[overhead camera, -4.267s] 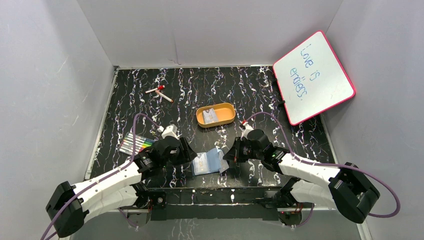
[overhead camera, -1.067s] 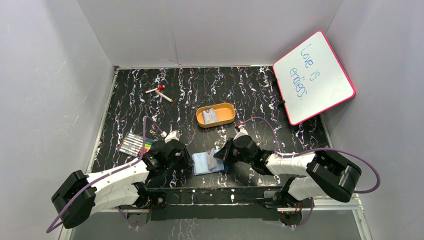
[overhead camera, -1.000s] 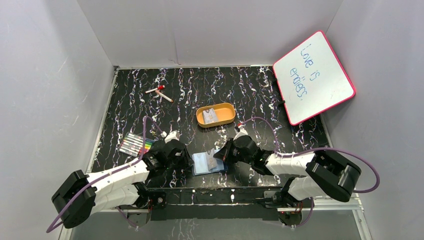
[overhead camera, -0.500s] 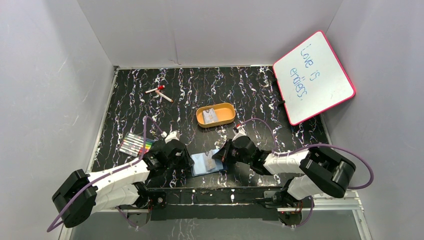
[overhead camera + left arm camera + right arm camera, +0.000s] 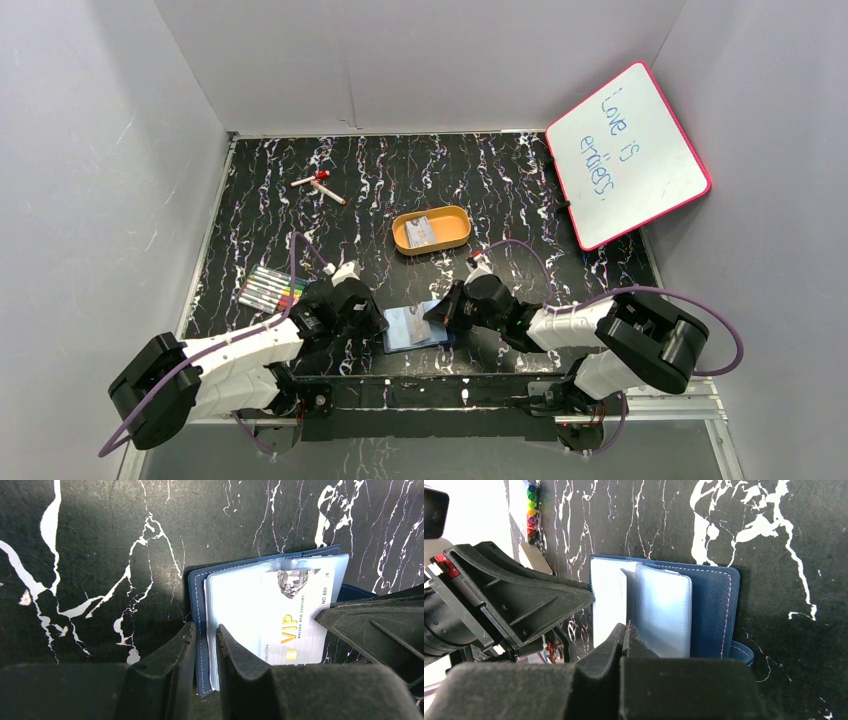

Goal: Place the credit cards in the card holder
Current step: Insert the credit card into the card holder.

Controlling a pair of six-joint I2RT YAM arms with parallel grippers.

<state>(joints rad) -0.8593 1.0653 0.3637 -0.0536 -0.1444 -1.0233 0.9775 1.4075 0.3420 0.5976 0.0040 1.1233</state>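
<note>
The black marbled table (image 5: pixel 480 180) carries everything, and the open card holder (image 5: pixel 410 325) lies at its near edge between the two arms. A pink-framed whiteboard (image 5: pixel 625 155) leans on the wall far to the right of the card holder and well beyond it.

An orange oval tray (image 5: pixel 397 232) sits a little beyond the card holder. Inside it lies a pale credit card (image 5: pixel 420 231), and whether more lie beneath it cannot be told.

The card holder is spread flat, navy cover (image 5: pixel 197 610) down and its pale blue clear sleeves facing up. Another credit card (image 5: pixel 290 615), silver-white with gold "VIP" lettering, is held by the right gripper over those sleeves. One of its edges is tucked under a clear pocket.

A pack of coloured markers (image 5: pixel 270 289) rests to the left of the card holder. Two red-capped pens (image 5: pixel 318 186) lie far beyond it on the left.

The left gripper (image 5: pixel 204 630) stands at the card holder's left edge. Its fingers are a narrow gap apart with the navy edge between them, and whether they pinch it cannot be told. The right gripper (image 5: pixel 624 627) comes in from the opposite side, fingers closed on the card, its tip over the sleeves at the VIP card's edge.
</note>
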